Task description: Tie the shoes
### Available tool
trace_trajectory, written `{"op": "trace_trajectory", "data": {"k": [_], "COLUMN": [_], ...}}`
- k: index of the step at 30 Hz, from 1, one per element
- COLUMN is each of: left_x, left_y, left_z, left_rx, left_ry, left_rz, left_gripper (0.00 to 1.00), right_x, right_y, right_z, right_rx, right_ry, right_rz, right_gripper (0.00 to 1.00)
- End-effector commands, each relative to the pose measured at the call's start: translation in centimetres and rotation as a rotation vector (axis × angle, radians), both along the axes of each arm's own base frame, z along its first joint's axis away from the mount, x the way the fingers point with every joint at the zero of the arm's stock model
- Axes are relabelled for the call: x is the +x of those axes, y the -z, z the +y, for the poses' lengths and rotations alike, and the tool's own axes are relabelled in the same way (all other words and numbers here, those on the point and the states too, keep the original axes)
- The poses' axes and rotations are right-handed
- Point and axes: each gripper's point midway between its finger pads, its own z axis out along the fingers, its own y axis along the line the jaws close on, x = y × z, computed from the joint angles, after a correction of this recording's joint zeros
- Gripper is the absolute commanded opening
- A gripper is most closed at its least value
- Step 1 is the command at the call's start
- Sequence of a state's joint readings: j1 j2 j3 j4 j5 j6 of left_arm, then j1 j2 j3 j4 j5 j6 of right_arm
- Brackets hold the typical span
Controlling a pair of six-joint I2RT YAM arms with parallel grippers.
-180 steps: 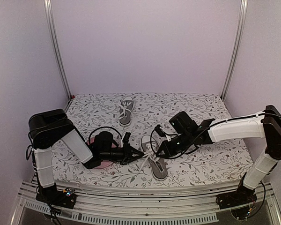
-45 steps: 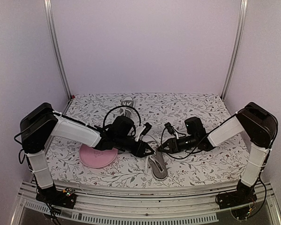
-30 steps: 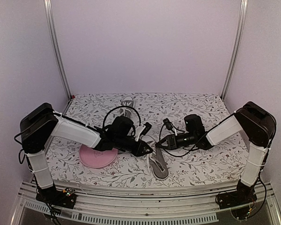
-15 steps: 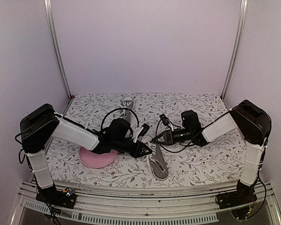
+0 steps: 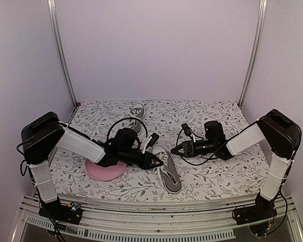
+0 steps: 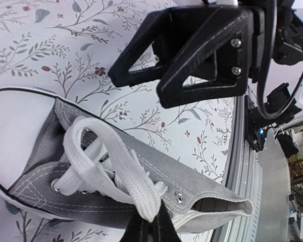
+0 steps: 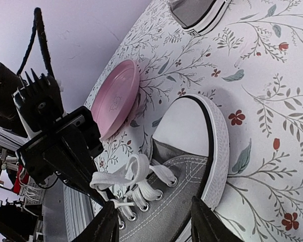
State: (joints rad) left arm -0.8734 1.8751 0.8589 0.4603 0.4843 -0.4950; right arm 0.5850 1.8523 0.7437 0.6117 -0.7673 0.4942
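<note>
**Left gripper (image 6: 149,225) clamps white lace (image 6: 125,174); right gripper (image 7: 154,201) stands apart**

The top view counts two shoes and one pink plate (image 5: 102,172) on the flowered table (image 5: 222,176). The near shoe (image 5: 170,172) lies mid-table between the two grippers. The far shoe (image 5: 136,112) is well apart by the back edge, and the plate lies left of the near shoe. The left wrist view shows fingers closed together on a lace loop of the near shoe. The right wrist view shows the right fingers spread, holding nothing, near that shoe's toe end.
</note>
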Motion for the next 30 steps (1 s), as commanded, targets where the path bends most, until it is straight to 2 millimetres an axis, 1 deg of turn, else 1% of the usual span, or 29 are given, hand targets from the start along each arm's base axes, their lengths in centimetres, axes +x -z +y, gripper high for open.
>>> {"op": "trace_trajectory", "data": {"k": [1, 4, 9, 14, 24, 28, 30], "left_x": [0.1, 0.1, -0.1, -0.2, -0.3, -0.2, -0.2], "left_y": [0.6, 0.5, 0.5, 0.5, 0.4, 0.6, 0.6], "left_z": [0.2, 0.1, 0.1, 0.1, 0.0, 0.0, 0.0], "left_rx": [-0.011, -0.016, -0.02, -0.031, -0.04, -0.032, -0.031], "left_ry": [0.007, 0.01, 0.017, 0.025, 0.032, 0.03, 0.028], "left_rz": [0.019, 0.016, 0.018, 0.017, 0.015, 0.02, 0.021], "left_gripper": [0.0, 0.0, 0.0, 0.0, 0.0, 0.0, 0.0], "right_x": [-0.8, -1.6, -2.6, -2.5, -2.5, -2.9, -3.0], "right_y": [0.0, 0.0, -0.5, -0.1, 0.6, 0.3, 0.2], "right_z": [-0.9, -0.4, 1.2, 2.3, 3.2, 3.5, 3.5], "right_rx": [0.0, 0.0, 0.013, 0.021, 0.03, 0.044, 0.052], "right_ry": [0.02, 0.006, -0.024, -0.041, -0.069, -0.09, -0.097], "right_rz": [0.001, 0.014, 0.026, 0.046, 0.07, 0.07, 0.073], "right_gripper": [0.49, 0.43, 0.4, 0.35, 0.32, 0.25, 0.18]}}
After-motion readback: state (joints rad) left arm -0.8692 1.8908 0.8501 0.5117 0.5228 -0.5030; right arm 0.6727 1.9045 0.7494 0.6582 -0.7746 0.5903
